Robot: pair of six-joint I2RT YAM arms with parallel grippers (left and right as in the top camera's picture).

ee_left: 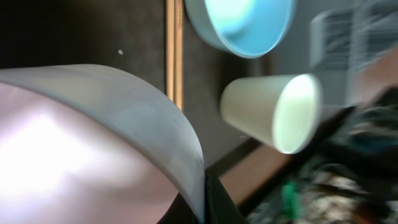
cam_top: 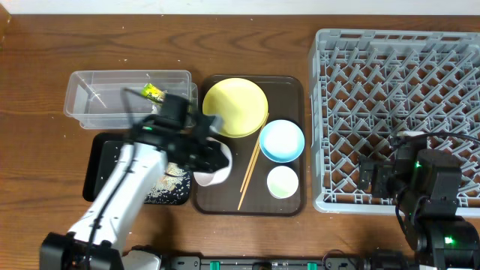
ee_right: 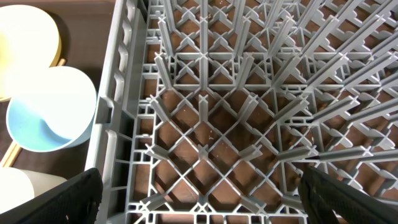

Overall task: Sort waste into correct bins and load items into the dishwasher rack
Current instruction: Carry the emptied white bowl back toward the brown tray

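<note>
My left gripper (cam_top: 204, 150) is shut on the rim of the white bowl (cam_top: 214, 169), held tilted at the brown tray's left edge beside the black tray (cam_top: 101, 169). In the left wrist view the jaws (ee_left: 202, 202) pinch the bowl wall (ee_left: 93, 124). Rice grains (cam_top: 166, 186) lie on the black tray. The green-and-orange wrapper (cam_top: 154, 92) lies in the clear tub (cam_top: 82, 101). The yellow plate (cam_top: 235, 106), blue bowl (cam_top: 282, 140), green cup (cam_top: 283, 181) and chopsticks (cam_top: 249, 174) sit on the brown tray. My right gripper (ee_right: 199, 193) is open and empty over the rack's (cam_top: 397, 112) front left corner.
The dark brown serving tray (cam_top: 296, 90) lies between the bins and the rack. The rack's upright pegs (ee_right: 249, 93) stand right under the right gripper. The blue bowl (ee_left: 239, 25), cup (ee_left: 273, 112) and a chopstick (ee_left: 174, 50) show close in the left wrist view.
</note>
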